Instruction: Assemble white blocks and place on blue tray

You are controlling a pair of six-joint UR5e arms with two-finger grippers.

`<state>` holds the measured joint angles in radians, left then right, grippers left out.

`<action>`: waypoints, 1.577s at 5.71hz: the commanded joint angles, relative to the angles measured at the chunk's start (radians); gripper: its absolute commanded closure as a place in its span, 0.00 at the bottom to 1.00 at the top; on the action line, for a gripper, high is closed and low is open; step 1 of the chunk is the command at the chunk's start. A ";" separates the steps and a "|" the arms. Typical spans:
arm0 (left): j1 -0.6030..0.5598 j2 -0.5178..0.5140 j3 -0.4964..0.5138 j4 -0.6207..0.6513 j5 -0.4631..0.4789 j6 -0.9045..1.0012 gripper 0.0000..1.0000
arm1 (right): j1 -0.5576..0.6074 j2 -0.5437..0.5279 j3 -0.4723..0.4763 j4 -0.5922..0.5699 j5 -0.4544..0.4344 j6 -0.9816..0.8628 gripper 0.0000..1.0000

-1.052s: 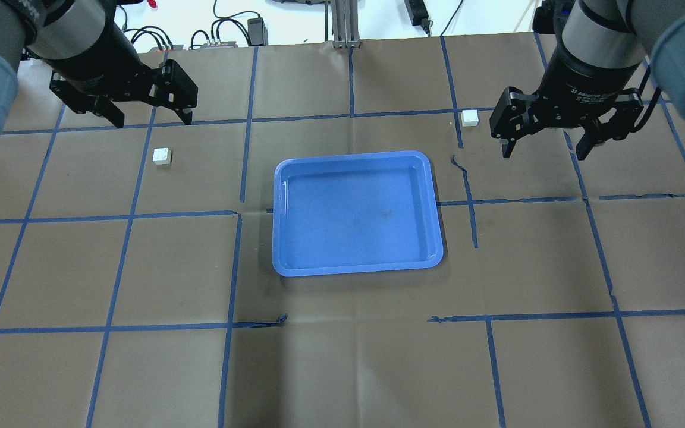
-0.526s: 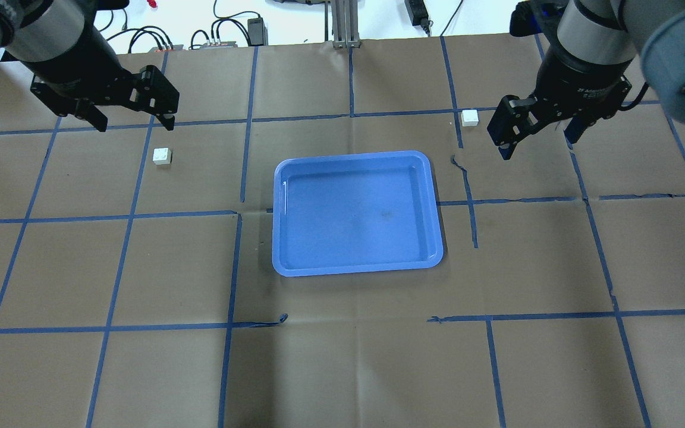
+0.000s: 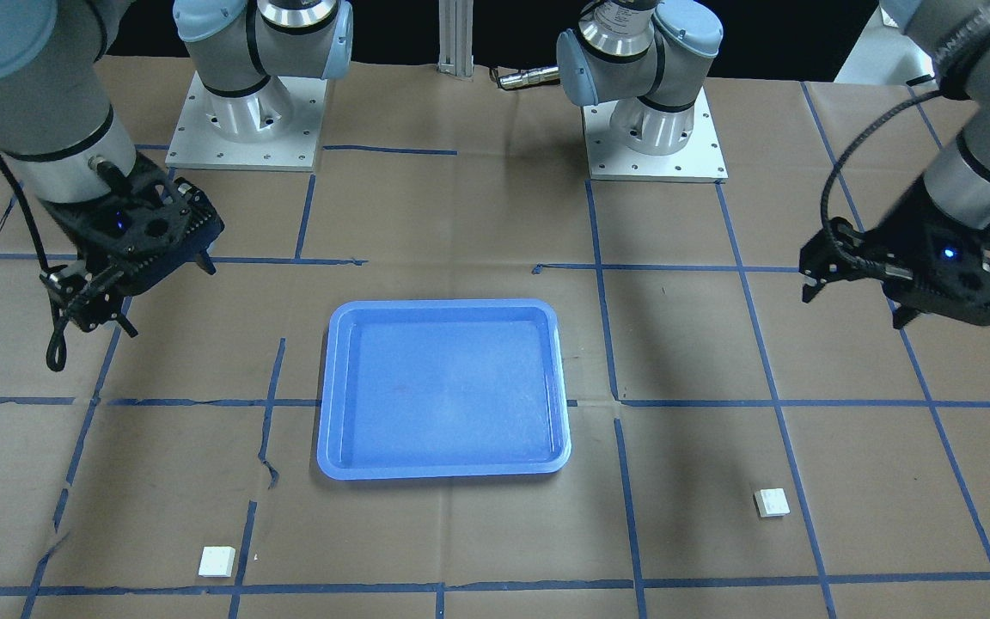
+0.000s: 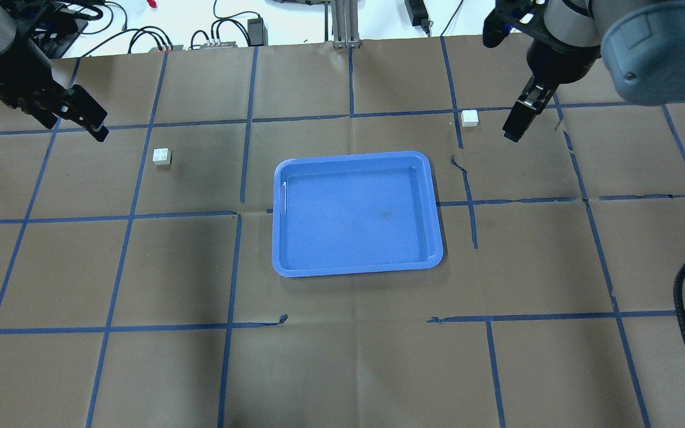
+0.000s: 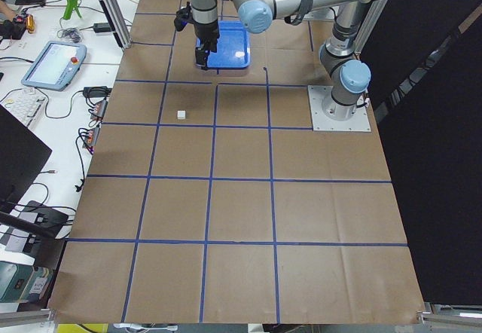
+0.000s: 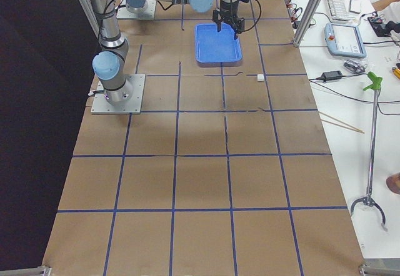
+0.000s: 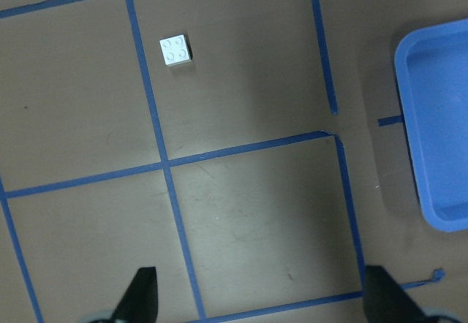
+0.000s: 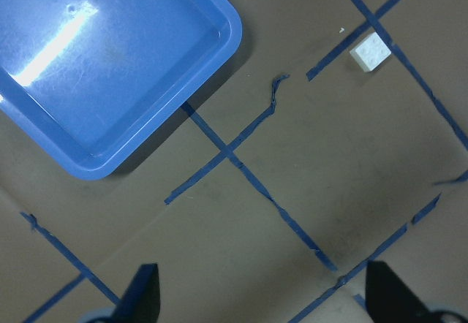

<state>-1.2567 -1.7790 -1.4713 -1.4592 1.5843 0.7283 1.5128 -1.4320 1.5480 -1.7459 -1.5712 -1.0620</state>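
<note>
On the taped brown counter (image 4: pixel 342 368) you're at the very start: one white block (image 4: pixel 162 156) sits near the left gripper (image 7: pixel 263 294), the other white block (image 4: pixel 469 117) near the right gripper (image 8: pixel 259 294), both spread wide and empty, blue tray (image 4: pixel 354 271) bare, nothing joined.

2 white blocks (image 4: pixel 162 156), blue tray (image 4: pixel 354 271), brown table (image 4: pixel 348 368), blue tape grid (image 4: pixel 110 327)

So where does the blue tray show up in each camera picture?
Front-facing: tray in the centre.
Overhead: tray in the centre.
Left side: tray near the top.
Right side: tray near the top.
Left wrist: tray cut off at right edge.
Right wrist: tray cut off at top left.
Shared landmark: blue tape lines.
</note>
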 commanded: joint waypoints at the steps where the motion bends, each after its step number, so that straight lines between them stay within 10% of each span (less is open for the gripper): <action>1: 0.019 -0.260 0.136 0.107 -0.001 0.345 0.01 | -0.046 0.152 -0.174 0.014 0.046 -0.312 0.00; 4: 0.001 -0.453 0.135 0.335 -0.012 0.683 0.01 | -0.049 0.387 -0.431 0.017 0.051 -0.611 0.00; 8: -0.001 -0.508 0.095 0.316 -0.112 0.889 0.03 | -0.161 0.563 -0.451 0.017 0.388 -0.768 0.00; 9: -0.001 -0.507 0.082 0.330 -0.112 0.911 0.20 | -0.173 0.594 -0.441 0.008 0.446 -0.771 0.00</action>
<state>-1.2579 -2.2854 -1.3762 -1.1373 1.4753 1.6219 1.3563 -0.8707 1.0992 -1.7318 -1.1877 -1.8259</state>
